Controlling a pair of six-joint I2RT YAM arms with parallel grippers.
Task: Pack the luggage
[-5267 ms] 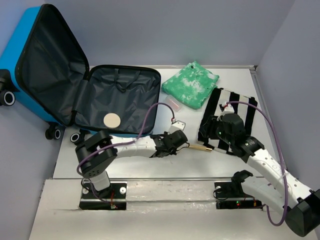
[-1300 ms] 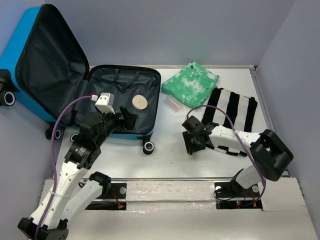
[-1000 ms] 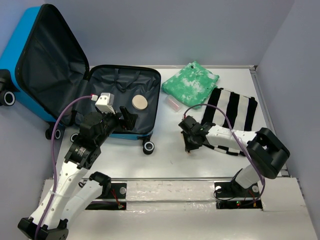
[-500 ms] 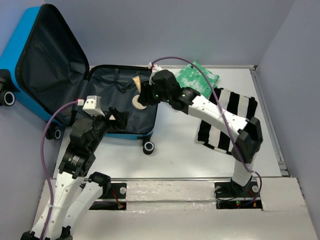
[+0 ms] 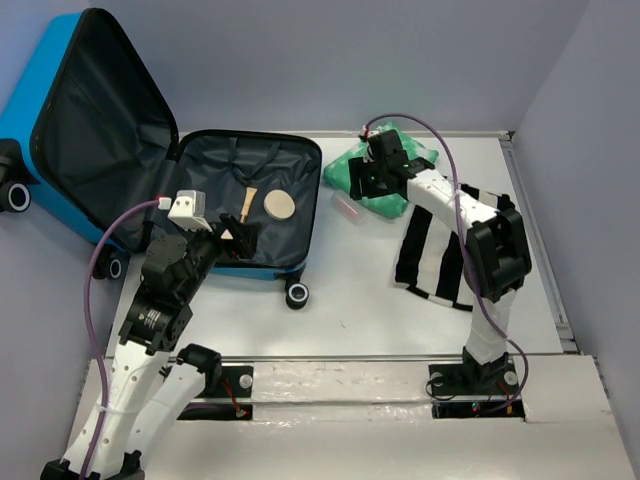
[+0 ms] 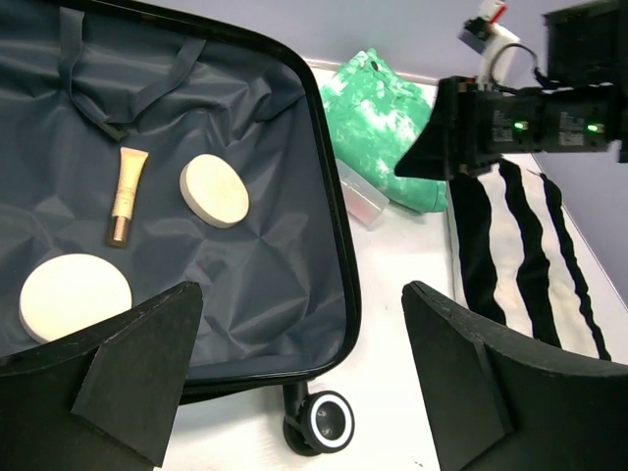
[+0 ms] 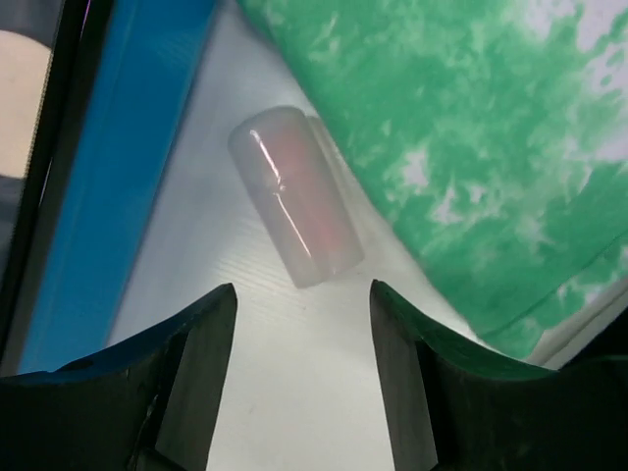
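Left gripper spread wide, empty, at the near rim of the luggage | luggage open at table's far left, lid raised; likely stiff, slick shell, so take the lid rim | right gripper parted, empty, above pink case

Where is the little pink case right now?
In the top view the little pink case lies on the table, between the open blue suitcase on its left and the green cloth, just ahead of the open right pincer.
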